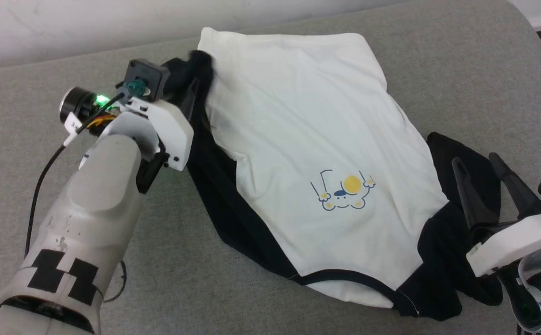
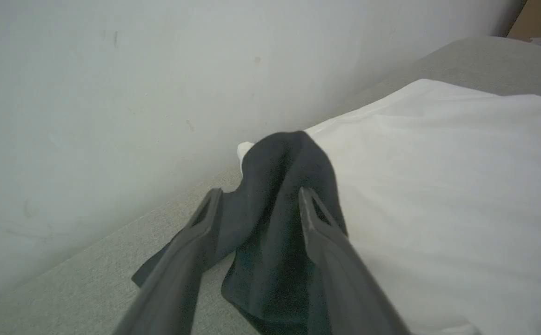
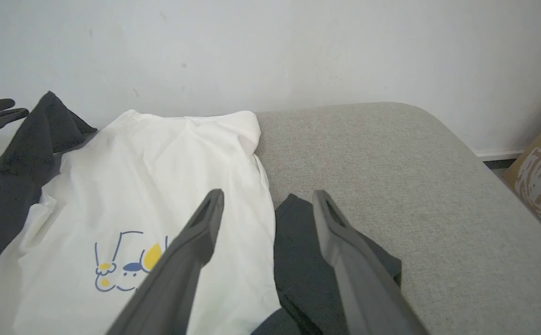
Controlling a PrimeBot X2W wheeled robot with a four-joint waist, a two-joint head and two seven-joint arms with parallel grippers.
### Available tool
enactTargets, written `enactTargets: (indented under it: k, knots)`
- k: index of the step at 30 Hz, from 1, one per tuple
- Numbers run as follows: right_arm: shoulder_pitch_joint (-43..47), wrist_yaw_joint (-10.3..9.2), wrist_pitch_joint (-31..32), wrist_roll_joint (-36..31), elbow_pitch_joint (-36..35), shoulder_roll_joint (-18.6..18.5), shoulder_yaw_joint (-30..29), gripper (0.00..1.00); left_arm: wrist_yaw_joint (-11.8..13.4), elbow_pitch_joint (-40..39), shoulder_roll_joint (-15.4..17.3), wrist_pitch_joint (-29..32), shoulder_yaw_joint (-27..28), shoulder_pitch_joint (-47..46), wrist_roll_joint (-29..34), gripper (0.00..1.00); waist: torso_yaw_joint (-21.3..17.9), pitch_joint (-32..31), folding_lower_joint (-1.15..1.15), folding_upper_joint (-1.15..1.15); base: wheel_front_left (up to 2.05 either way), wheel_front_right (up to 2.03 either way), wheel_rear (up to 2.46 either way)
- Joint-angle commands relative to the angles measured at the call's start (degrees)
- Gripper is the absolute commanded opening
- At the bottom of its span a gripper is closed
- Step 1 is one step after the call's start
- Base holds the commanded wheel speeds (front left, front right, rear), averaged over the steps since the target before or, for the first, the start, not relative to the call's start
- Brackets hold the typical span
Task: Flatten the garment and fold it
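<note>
Pale forearm [image 1: 98, 195] of the left arm rises from the lower left of the head view, nearest the lens. The shirt [image 1: 307, 139] lies print [image 1: 343, 190] up across the middle of the grey cushion [image 1: 461, 60], collar [image 1: 344, 275] toward the bottom of the frame and hem near the wall [image 1: 65, 23].

The white body looks fairly smooth, so flattening seems nearly done and the sleeves are the work in hand. The left tool [image 2: 259, 193] sits at the upper left corner of the shirt with its fingers spread wide. The black sleeve end [image 2: 282, 167] stands in a peak between and ahead of them, apparently not pinched. The right tool [image 3: 268, 195] is fully open and empty above the other sleeve [image 1: 442, 242], crumpled at the lower right.

Next, I judge, the left tool must back away without dragging cloth, and the crumpled sleeve needs pinching and straightening.

In the head view the wrist housing partly hides the left fingers. Whether cloth touches the inner pads is unclear, and the crumpled sleeve's cuff is buried.
</note>
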Motion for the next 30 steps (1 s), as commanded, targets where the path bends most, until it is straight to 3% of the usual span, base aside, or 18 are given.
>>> enactTargets:
  k: [1,7,14,20,25,30]
  knots:
    - [-0.95,-0.05,-0.19,-0.48,0.19,0.09,0.17,1.0,-0.43,1.16,-0.06,-0.93,-0.19,-0.64,-0.38,1.0,0.81,-1.23,0.0,0.0,0.0,0.0,0.0]
    - [0.44,-0.05,0.35,-0.53,0.38,-0.35,0.16,1.0,-0.88,4.76,-0.87,-5.14,1.16,0.27,-3.08,1.0,3.37,-5.81,0.0,0.0,0.0,0.0,0.0]
    - [4.36,-0.05,1.97,-0.92,-0.94,0.28,-1.26,1.0,0.7,2.16,-3.0,-7.19,4.61,7.51,-8.02,1.0,6.66,-10.8,0.0,0.0,0.0,0.0,0.0]
    - [7.34,-0.05,3.32,-1.01,-2.85,1.66,-2.13,1.0,1.47,-3.78,-6.52,2.18,3.53,19.68,-11.8,1.0,8.3,-12.33,0.0,0.0,0.0,0.0,0.0]
    - [8.29,-0.05,4.02,-0.96,-4.03,2.27,-2.22,1.0,3.54,-10.92,-8.0,10.38,0.94,27.02,-12.56,1.0,8.77,-11.65,0.0,0.0,0.0,0.0,0.0]
    - [8.34,-0.05,4.34,-0.85,-4.88,2.65,-1.81,1.0,8.28,-20.12,-7.68,17.8,-0.86,32.21,-12.14,1.0,8.49,-9.75,0.0,0.0,0.0,0.0,0.0]
